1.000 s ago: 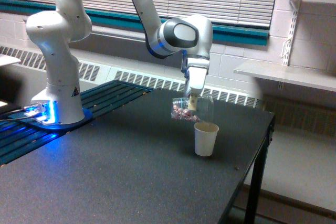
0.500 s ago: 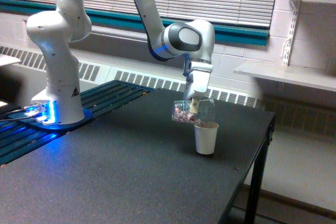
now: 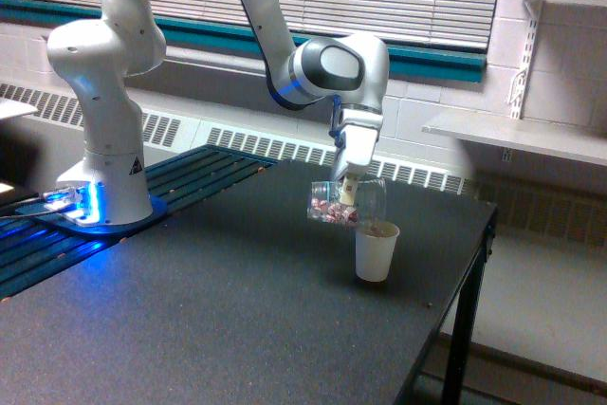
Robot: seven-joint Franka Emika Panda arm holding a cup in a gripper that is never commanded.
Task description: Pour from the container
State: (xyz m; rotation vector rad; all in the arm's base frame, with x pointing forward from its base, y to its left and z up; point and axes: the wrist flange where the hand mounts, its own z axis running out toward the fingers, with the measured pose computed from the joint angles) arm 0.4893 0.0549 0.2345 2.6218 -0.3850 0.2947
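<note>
Since the gripper (image 3: 348, 189) is clamped on the clear cup (image 3: 345, 201), tipped at mid-frame over the paper cup (image 3: 377, 251), it's probably light, thin plastic (easy to crush), so a gentle mid-wall grip seems right.

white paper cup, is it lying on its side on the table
No, the white paper cup stands upright on the dark table, open end up, just under the clear container that the gripper holds tilted over it.

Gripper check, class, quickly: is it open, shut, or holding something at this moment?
Gripper: shut on the clear container, held tipped on its side just above the white paper cup.
</note>
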